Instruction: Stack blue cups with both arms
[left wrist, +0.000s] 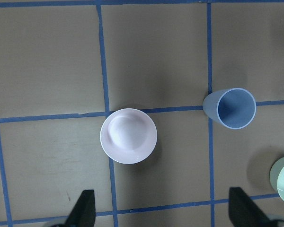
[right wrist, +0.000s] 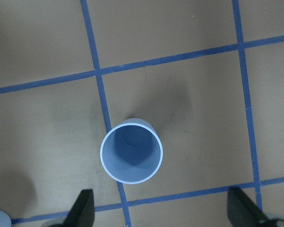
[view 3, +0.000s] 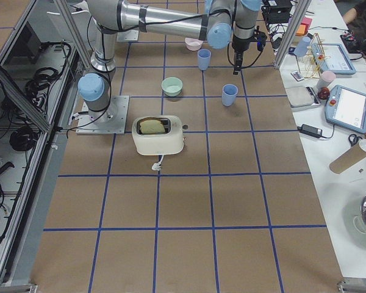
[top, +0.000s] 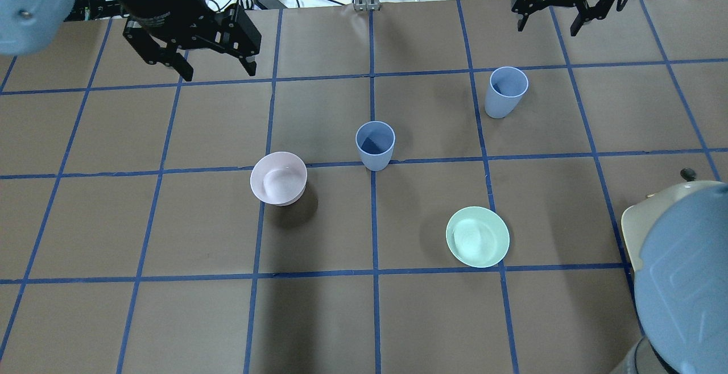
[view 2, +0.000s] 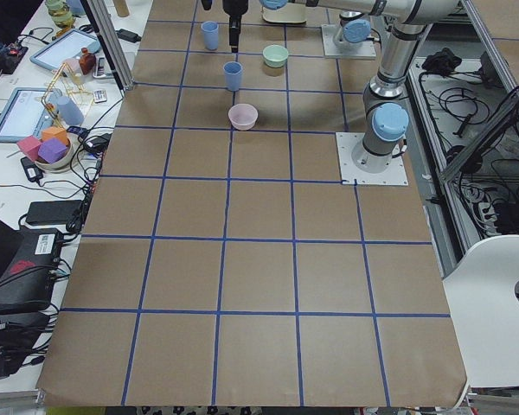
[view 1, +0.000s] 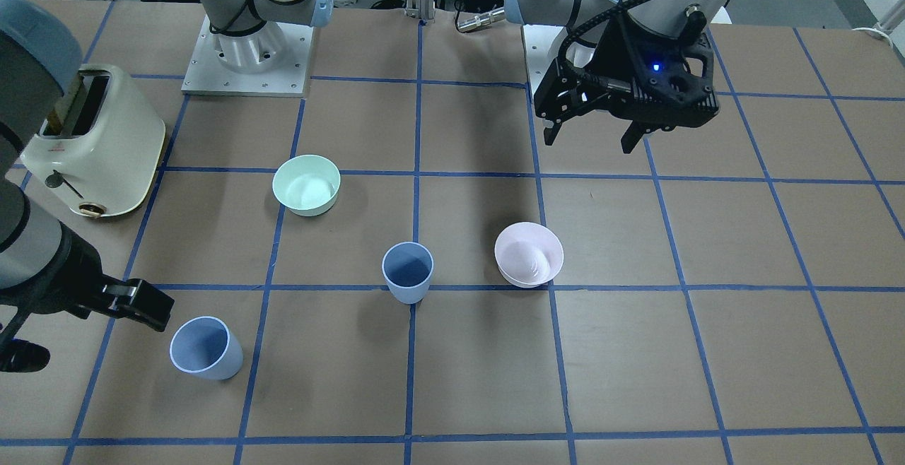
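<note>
Left fingers point(top: 181, 67) are spread wide with nothing between them, hanging above the far left part of the bench point(top: 170, 317). Right fingers point(top: 577, 21) are likewise apart and empty, and hover over the far right of the bench.

One blue cup point(top: 375, 146) stands upright, mouth up, near the middle of the bench on a crossing of the blue tape lines. The second blue cup point(top: 505, 92) stands upright farther off and to the right, just nearer than the right fingers. In the right wrist view its open mouth lies ahead of the two fingertips, somewhat left of centre. The two cups are well apart, and neither is touched.

A pale pink bowl point(top: 278, 178) sits left of the middle cup and slightly nearer. A mint-green bowl point(top: 478, 236) sits nearer and to the right. Both bowls are mouth up and clear of the cups. A cream toaster point(view 1: 92, 140) stands on the right side of the bench, close to the right arm's base.
</note>
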Robot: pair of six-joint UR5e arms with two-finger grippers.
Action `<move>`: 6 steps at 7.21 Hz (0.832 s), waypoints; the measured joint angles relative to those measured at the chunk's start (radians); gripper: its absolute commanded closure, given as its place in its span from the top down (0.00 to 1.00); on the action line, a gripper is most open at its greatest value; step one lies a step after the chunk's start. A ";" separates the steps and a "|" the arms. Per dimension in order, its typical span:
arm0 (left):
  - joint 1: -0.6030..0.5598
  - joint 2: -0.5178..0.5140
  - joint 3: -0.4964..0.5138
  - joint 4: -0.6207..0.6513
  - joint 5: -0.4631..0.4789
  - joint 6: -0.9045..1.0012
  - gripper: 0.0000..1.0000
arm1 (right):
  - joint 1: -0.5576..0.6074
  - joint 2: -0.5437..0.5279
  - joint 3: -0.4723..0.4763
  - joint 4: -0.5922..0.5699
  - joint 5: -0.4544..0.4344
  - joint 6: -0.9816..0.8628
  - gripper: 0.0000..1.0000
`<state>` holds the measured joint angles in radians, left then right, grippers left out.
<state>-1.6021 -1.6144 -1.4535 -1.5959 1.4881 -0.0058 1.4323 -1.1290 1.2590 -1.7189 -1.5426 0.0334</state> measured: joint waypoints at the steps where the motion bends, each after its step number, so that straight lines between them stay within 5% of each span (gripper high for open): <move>1: 0.009 0.015 -0.017 0.004 0.008 0.005 1.00 | -0.011 0.026 0.000 -0.017 0.001 -0.002 1.00; 6: 0.013 0.019 -0.027 0.015 0.078 0.005 1.00 | -0.037 0.071 0.084 -0.109 0.020 -0.006 1.00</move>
<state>-1.5891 -1.5958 -1.4805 -1.5812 1.5664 -0.0011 1.3957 -1.0576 1.3428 -1.8279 -1.5229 0.0279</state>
